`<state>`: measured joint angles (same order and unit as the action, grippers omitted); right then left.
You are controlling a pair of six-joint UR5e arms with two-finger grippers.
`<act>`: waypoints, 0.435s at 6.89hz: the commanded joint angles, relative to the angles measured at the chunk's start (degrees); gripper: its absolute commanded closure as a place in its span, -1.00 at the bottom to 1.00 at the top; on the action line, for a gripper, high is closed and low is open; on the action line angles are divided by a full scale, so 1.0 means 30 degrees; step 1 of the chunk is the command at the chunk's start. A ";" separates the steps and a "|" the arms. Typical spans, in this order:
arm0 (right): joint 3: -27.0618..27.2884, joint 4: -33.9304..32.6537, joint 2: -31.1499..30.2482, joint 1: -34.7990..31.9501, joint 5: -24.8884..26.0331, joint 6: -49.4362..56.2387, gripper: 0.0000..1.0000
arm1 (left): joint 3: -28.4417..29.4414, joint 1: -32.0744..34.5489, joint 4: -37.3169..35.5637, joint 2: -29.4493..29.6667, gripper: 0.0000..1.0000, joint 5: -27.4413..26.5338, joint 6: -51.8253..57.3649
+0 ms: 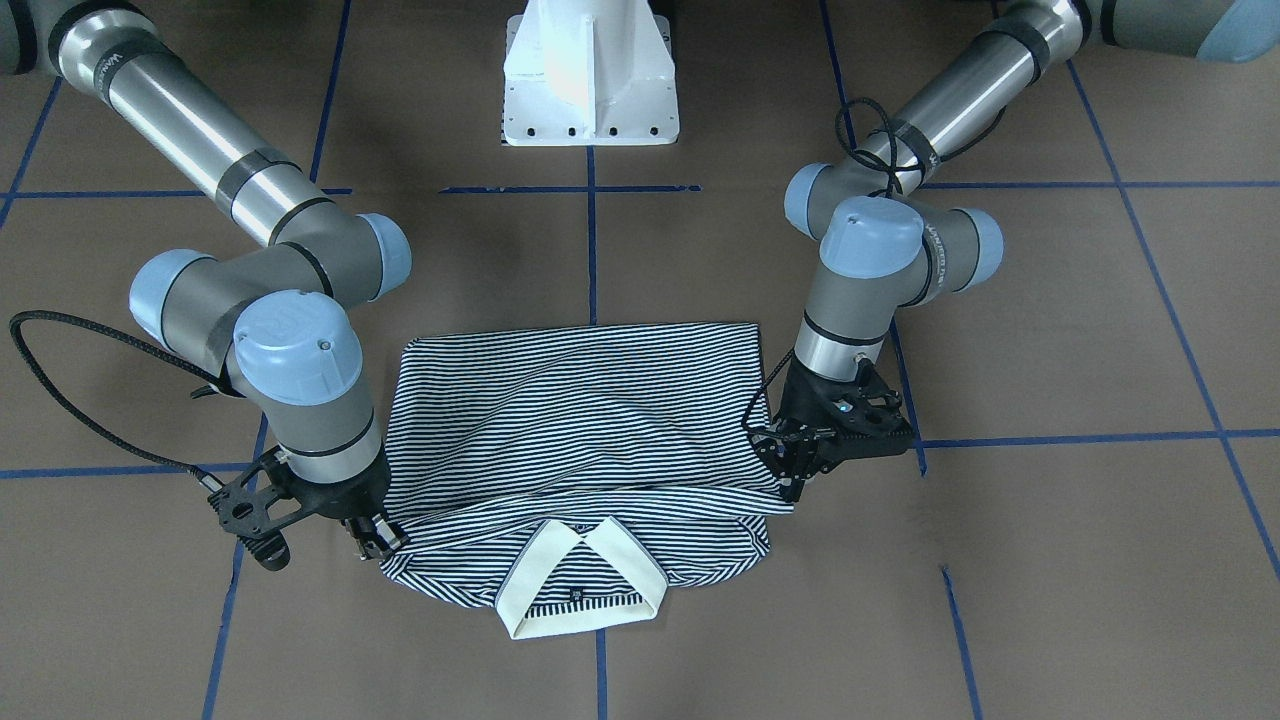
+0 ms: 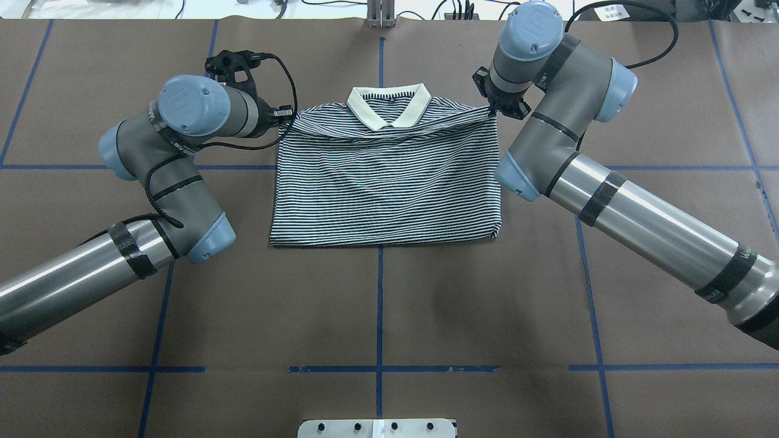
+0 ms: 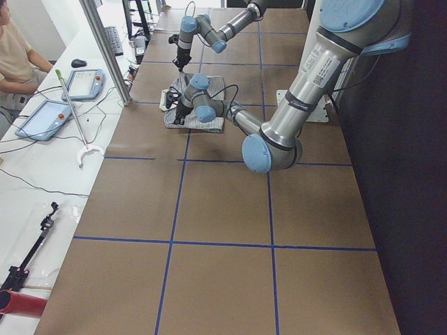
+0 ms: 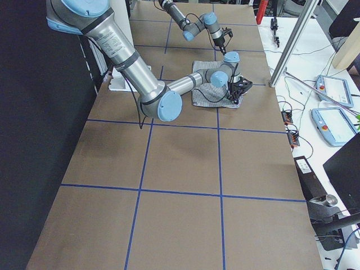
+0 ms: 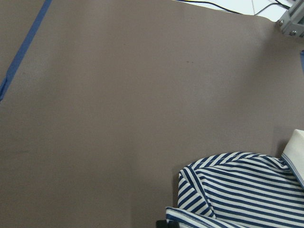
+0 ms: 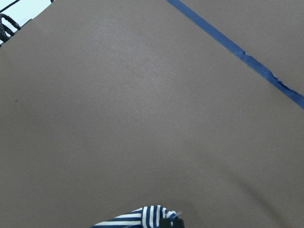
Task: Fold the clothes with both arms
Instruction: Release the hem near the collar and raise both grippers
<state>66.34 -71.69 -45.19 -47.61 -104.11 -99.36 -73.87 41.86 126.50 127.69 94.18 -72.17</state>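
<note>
"So, what worries you?"

"Start left of the collar (image 2: 389,103). The left gripper (image 2: 283,114) looks pinched shut on a corner of the polo shirt's (image 2: 389,182) doubled-over layer. If it lets go early or drags sideways, that corner could flop off the shoulder and the fold would go crooked."

"And the shirt itself?"

"It's flat on the table (image 2: 389,304), body doubled so the top layer's edge sits just below the collar. It's rumpled across the middle, so a harder pull could drag the under layer along too."

"Right of the collar?"

"The right gripper (image 2: 494,109) is closed on the other corner, with the cloth drawn to a taut point. I'd guess uneven release is the risk: one side drops first and the edge lands slanted. Or the thin fabric snags on a finger as the jaws part."
</note>
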 commanded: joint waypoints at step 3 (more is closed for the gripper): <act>-0.0551 0.0165 0.0267 -0.0010 -0.0041 0.0190 0.53 | 0.1563 0.0021 0.1128 0.0592 0.92 -0.0045 0.0032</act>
<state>65.12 -71.27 -44.74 -47.64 -104.24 -98.95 -70.51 41.92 128.06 129.50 94.07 -72.08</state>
